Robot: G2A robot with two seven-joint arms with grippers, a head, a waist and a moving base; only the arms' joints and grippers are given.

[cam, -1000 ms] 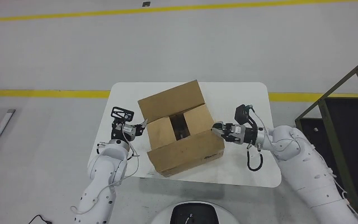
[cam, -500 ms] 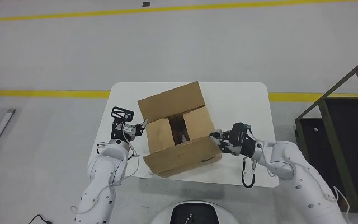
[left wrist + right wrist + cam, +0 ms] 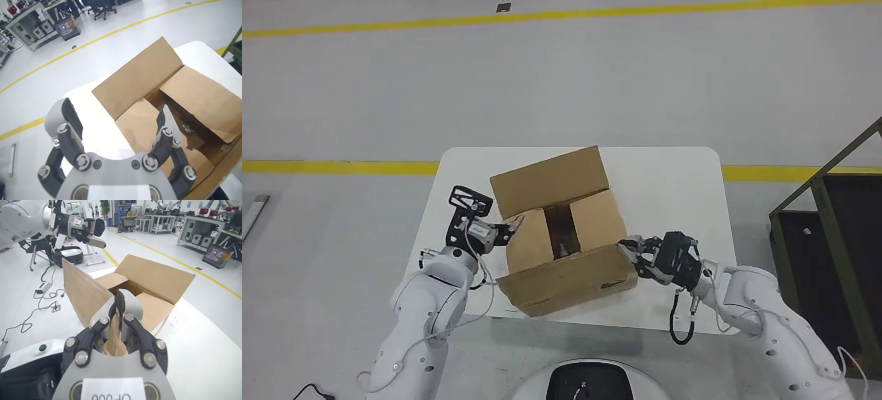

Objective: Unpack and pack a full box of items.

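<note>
Right gripper (image 3: 628,246) pinches the near flap (image 3: 567,272) at its right end in the frame; the flap's long edge runs leftward toward the spread left gripper (image 3: 510,228) beside the box (image 3: 547,185).

Plain brown cardboard box (image 3: 547,180) on a white table (image 3: 672,180) — pale grey floor (image 3: 542,80), yellow stripe (image 3: 332,167).

Left gripper (image 3: 510,229) and right gripper (image 3: 628,244) flank the open box (image 3: 552,185).
</note>
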